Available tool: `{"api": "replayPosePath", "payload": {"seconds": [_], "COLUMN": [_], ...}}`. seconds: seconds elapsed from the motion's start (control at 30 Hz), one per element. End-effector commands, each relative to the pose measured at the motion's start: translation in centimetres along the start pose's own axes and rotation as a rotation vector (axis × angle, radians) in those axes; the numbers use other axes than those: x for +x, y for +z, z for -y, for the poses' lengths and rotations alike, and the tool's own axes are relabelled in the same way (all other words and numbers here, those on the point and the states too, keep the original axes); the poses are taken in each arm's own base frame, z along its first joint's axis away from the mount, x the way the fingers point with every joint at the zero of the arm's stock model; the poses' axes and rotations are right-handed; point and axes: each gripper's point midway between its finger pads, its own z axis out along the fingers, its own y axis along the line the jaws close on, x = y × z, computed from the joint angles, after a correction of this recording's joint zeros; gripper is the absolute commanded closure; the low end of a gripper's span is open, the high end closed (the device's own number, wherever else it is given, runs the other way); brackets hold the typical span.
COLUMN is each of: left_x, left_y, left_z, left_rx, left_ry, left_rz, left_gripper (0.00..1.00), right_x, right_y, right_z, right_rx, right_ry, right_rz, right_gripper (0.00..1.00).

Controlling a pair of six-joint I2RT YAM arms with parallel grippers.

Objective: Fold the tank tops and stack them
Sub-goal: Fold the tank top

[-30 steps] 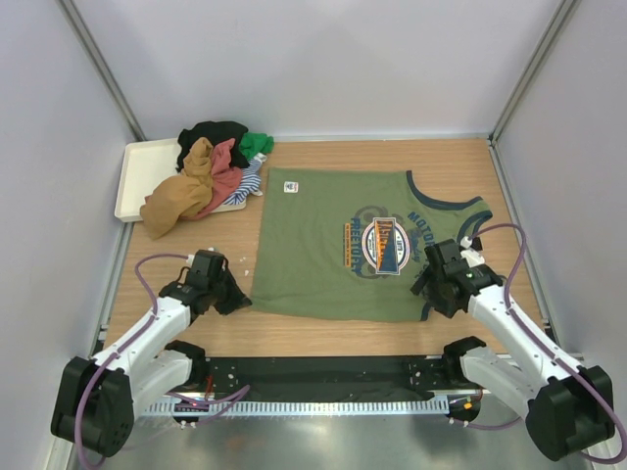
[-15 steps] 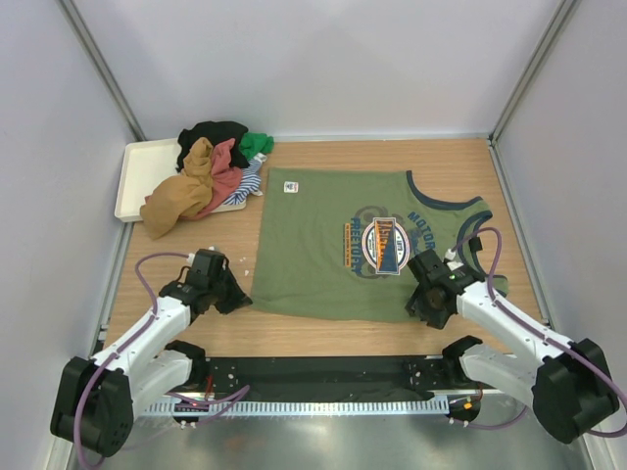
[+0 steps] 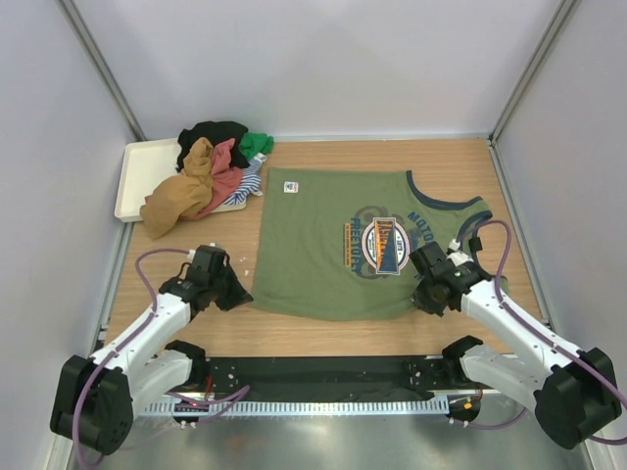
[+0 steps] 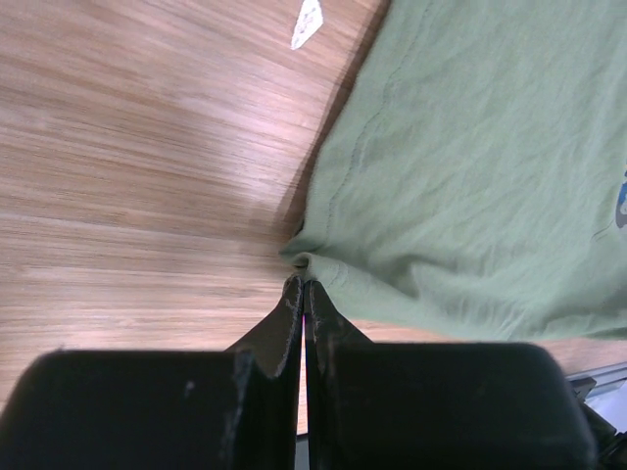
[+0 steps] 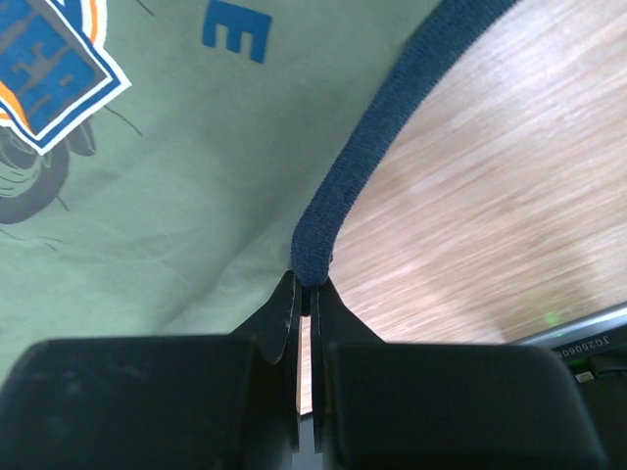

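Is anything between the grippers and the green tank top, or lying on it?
Nothing visible. The left gripper pinches the green tank top at the hem corner, the right gripper its navy trim; nothing lies on it.

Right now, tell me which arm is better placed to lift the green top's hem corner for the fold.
Left. The left gripper is shut on the near hem corner of the green tank top. The right gripper pinches the navy armhole trim at the other end.

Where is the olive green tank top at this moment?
The olive green tank top lies spread flat mid-table in the top view, right of the cream tray, with the left gripper and right gripper pinching its near edge.
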Motion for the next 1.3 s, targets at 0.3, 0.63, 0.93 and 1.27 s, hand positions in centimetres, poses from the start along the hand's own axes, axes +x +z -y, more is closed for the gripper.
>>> {"api": "replayPosePath", "payload": {"seconds": [0.3, 0.63, 0.93, 1.27], "left_x": [-3.5, -7.0, -10.5, -13.0], "left_y": [-1.8, -0.6, 1.1, 2.5], "left_z": [4.4, 6.7, 8.2, 9.1], "left_rx": [0.039, 0.010, -0.012, 0.015], "left_ry": [0.039, 0.042, 0.033, -0.006], "left_rz": [0.030, 0.073, 0.089, 0.076], "left_gripper": [1.00, 1.00, 1.00, 1.00], "right_x": [-7.0, -11.2, -14.3, -17.3], "right_y": [-1.9, 1.6, 3.5, 4.3], "right_z": [-5.7, -6.8, -8.2, -9.8], "right_rx": [-0.089, -0.130, -0.104, -0.114], "right_ry": [-0.032, -0.003, -0.020, -0.006], "right_rz": [0.168, 0.129, 0.147, 0.169], "right_gripper": [0.98, 0.99, 0.99, 0.97]}}
